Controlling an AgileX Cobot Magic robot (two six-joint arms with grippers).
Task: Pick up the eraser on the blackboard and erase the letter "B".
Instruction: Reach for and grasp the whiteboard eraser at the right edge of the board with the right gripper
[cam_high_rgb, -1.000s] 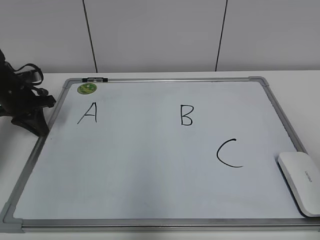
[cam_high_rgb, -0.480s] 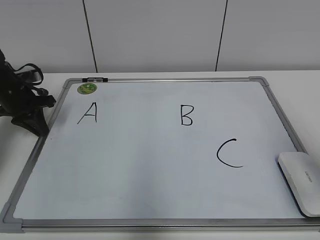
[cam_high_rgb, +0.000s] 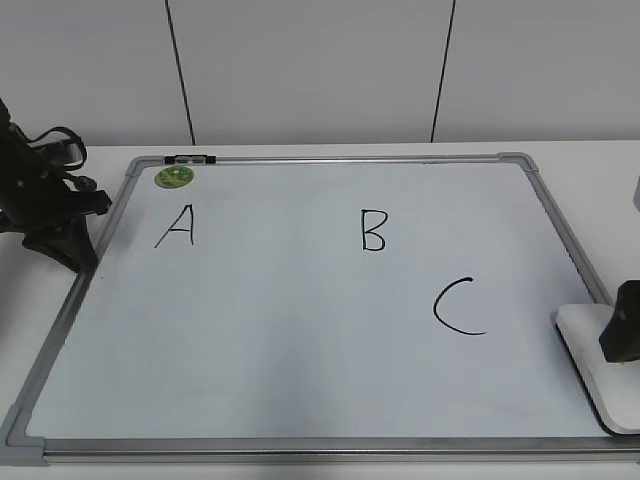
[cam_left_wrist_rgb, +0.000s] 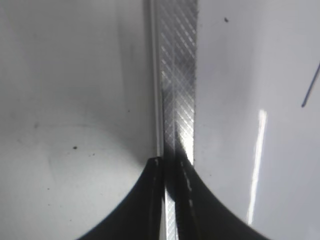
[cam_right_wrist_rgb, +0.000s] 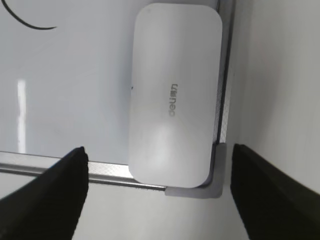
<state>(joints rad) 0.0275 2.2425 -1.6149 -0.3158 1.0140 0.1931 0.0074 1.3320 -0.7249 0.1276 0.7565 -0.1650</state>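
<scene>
The blackboard (cam_high_rgb: 300, 340) is a white board in a silver frame lying flat on the table. The black letter "B" (cam_high_rgb: 373, 231) is near its top middle. The white eraser (cam_high_rgb: 590, 365) lies at the board's near right corner; it fills the right wrist view (cam_right_wrist_rgb: 172, 95), grey lettering up. My right gripper (cam_high_rgb: 622, 332) hangs over the eraser at the right edge, jaws open wide to either side of it (cam_right_wrist_rgb: 157, 190), not touching it. My left gripper (cam_left_wrist_rgb: 170, 165) is shut and empty over the board's left frame rail (cam_left_wrist_rgb: 177, 75), at the far left (cam_high_rgb: 60, 235).
Black "A" (cam_high_rgb: 176, 226) and "C" (cam_high_rgb: 458, 305) flank the B. A round green magnet (cam_high_rgb: 173, 177) sits at the board's top left. White table (cam_high_rgb: 590, 165) surrounds the board; a white wall stands behind.
My right gripper has come into the exterior view from the right edge and now hangs over the eraser. The left arm and the eraser have not moved.
</scene>
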